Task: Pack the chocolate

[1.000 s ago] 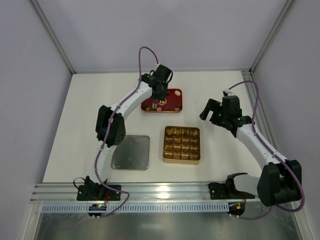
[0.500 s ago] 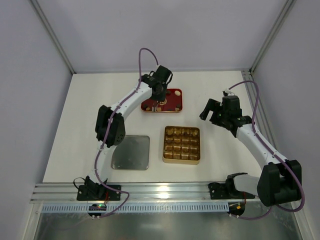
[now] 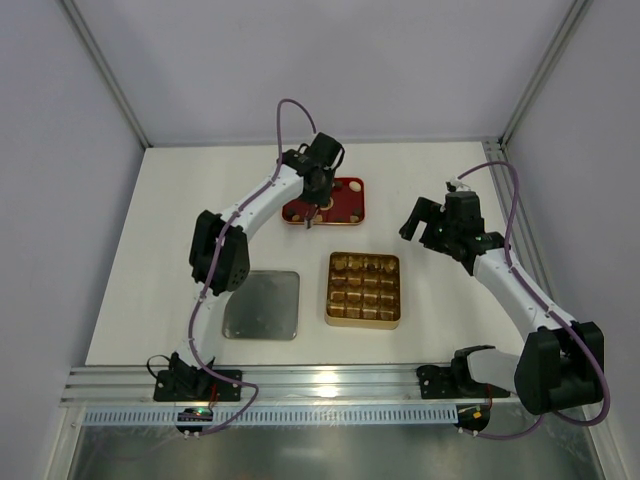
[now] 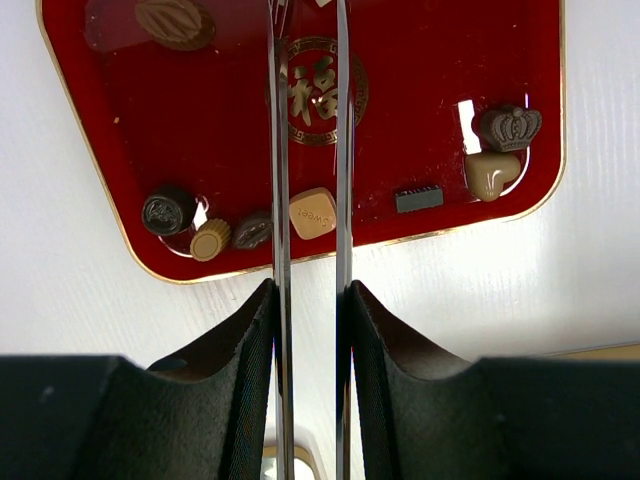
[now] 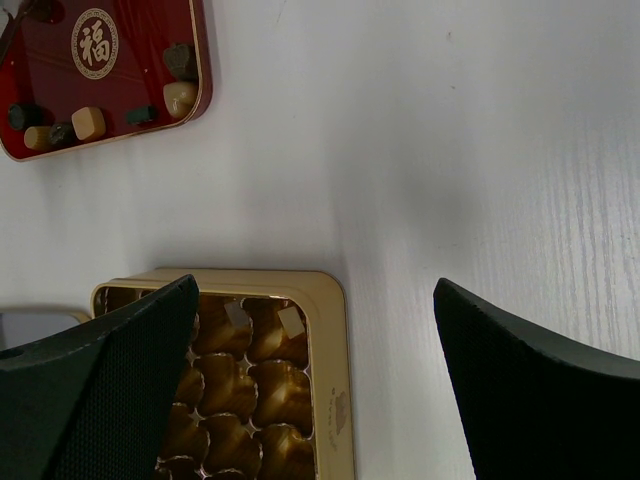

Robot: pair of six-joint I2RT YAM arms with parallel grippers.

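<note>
The jaws of the left gripper (image 4: 306, 30) stood a narrow slot apart, two thin blades running up the middle of the left wrist view and out past its top edge. With the tips cut off, I could not tell whether they gripped anything. The right gripper (image 5: 315, 290) was spread wide and held nothing.

Over the last second, in the top view, the left gripper had barely moved, staying over the red tray (image 4: 200, 120) near its lower-left edge. The right arm had not moved. I judged this a line-up on the pieces along that edge, with the pick not yet made.

The chocolate lay in the red tray. A light brown square (image 4: 313, 213) showed through the slot. A dark oval (image 4: 252, 230) lay just left of it, then a tan round piece (image 4: 210, 240) and a dark round one (image 4: 167, 212). A dark bar (image 4: 418, 199), a tan heart (image 4: 490, 172) and a dark crown (image 4: 510, 127) lay at centre right.

The gold tray (image 5: 335, 350) sat in the lower centre of the top view. No piece could be made out in the cells the right wrist saw. A grey metal plate (image 3: 262, 304) lay to its left.

The dark oval crowded the square, and the tray rim ran just below both, leaving little room for a blade.
</note>
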